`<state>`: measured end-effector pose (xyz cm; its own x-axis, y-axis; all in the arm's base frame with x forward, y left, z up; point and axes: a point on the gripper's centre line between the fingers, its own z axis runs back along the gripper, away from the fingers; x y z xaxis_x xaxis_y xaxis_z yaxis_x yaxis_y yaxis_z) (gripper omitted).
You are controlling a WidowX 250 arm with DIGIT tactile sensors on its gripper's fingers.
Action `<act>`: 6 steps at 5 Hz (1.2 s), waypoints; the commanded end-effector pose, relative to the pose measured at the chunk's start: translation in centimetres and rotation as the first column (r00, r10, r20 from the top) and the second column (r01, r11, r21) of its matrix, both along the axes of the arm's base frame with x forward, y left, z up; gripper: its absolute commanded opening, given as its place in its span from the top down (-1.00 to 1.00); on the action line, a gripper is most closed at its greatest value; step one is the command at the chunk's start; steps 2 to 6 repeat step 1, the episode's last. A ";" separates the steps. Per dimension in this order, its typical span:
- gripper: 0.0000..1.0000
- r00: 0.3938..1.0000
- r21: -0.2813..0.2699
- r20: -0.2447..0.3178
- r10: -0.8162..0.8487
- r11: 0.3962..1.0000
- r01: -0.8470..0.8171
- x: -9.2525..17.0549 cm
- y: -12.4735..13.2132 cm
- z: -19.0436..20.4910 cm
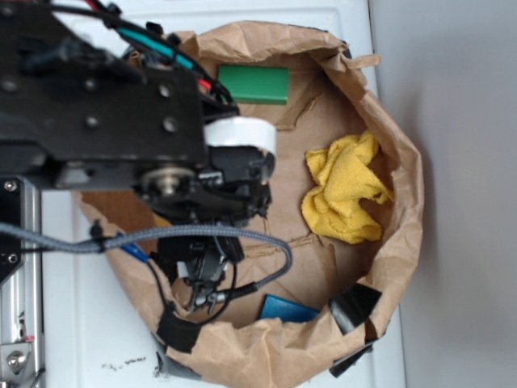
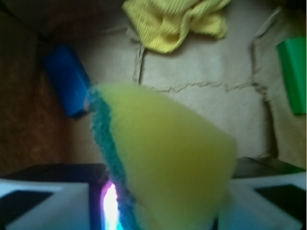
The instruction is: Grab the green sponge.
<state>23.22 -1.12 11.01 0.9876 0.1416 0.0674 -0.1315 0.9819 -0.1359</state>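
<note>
Right up against the wrist camera, the green sponge point(image 2: 168, 158) fills the lower middle of the frame: a yellow foam body with a green scouring layer down its left edge. It sits tilted between the gripper point(image 2: 158, 208). The jaws are closed in on it from both sides, and the pale fingers point(image 2: 43, 208) show at the lower left and lower right corners, pinching the foam rather than spread wide. The exact contact line is blurred, but the sponge looks held off the floor. To finish this step well, I'd say keep the squeeze steady and lift straight. Foam gives under pressure, and with the piece cocked at an angle a sudden swing could let it pivot or slip out. Beyond it is the crinkled floor of the brown paper bag point(image 2: 201, 72). A blue block point(image 2: 67, 86) lies at the left, near but clear of the sponge. At the upper edge is the yellow cloth point(image 2: 177, 21), and at the far right a green block point(image 2: 292, 74), well apart and not to be confused with the target. In the exterior view the arm covers the sponge, and the bag rests on the white tabletop point(image 1: 97, 339).
</note>
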 end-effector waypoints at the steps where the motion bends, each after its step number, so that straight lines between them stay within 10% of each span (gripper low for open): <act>1: 1.00 0.945 0.023 0.293 0.147 0.987 -0.160 1.7 2.5 2.3; 6: 1.00 0.945 0.023 0.293 0.147 0.987 -0.160 1.7 2.5 2.3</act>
